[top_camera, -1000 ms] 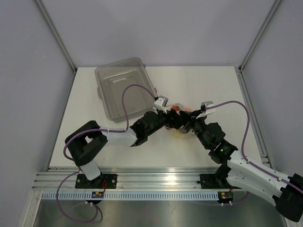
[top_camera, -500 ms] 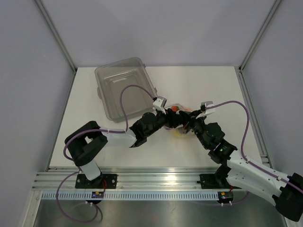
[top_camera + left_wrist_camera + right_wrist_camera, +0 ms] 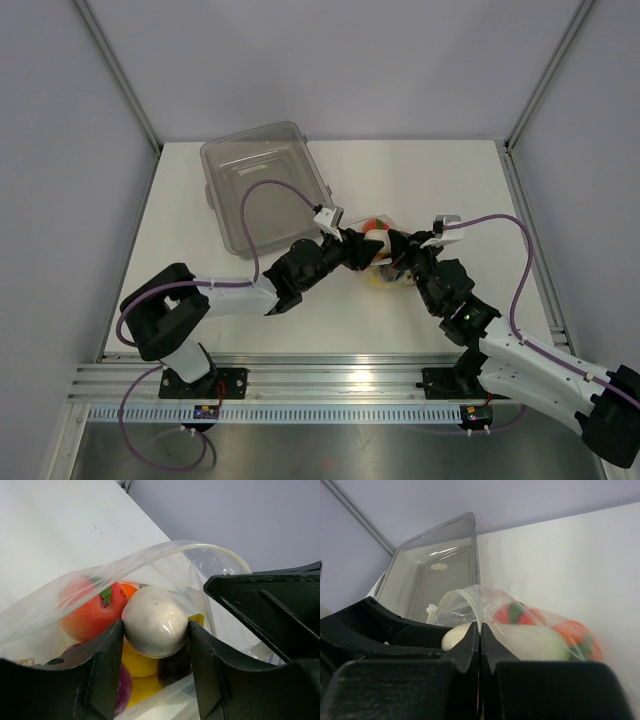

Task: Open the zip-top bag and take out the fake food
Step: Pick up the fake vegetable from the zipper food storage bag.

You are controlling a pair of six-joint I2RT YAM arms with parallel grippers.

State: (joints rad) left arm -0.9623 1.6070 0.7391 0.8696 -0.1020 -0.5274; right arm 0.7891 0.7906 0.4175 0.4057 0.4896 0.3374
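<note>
White table (image 3: 470,190), walled on three sides; both arms reach in to meet near its centre. Clear-grey rectangular tub (image 3: 262,185) at the far left of the table, set askew, nothing seen in it. Left arm (image 3: 230,292) comes in from the left, right arm (image 3: 520,360) from the right; their wrists are close together over the bag.

zip-top bag (image 3: 150,555) lies at mid-table, just right of the tub's near corner and apart from it; its mouth is open and the rim arches up over the contents. fake food bunched inside: red-orange piece with green leaf (image 3: 87,612) to the left, yellow piece (image 3: 137,662) below, dark purple piece (image 3: 122,690) lower left.

white radish (image 3: 152,612) sits in the bag mouth under the rim; left gripper (image 3: 156,627) stands partly open, one finger pressed to each side of the radish, gripping it. Right gripper (image 3: 479,630) is fully closed, fingertips together on the clear film at the bag's rim; the film runs up from the seam between them.
</note>
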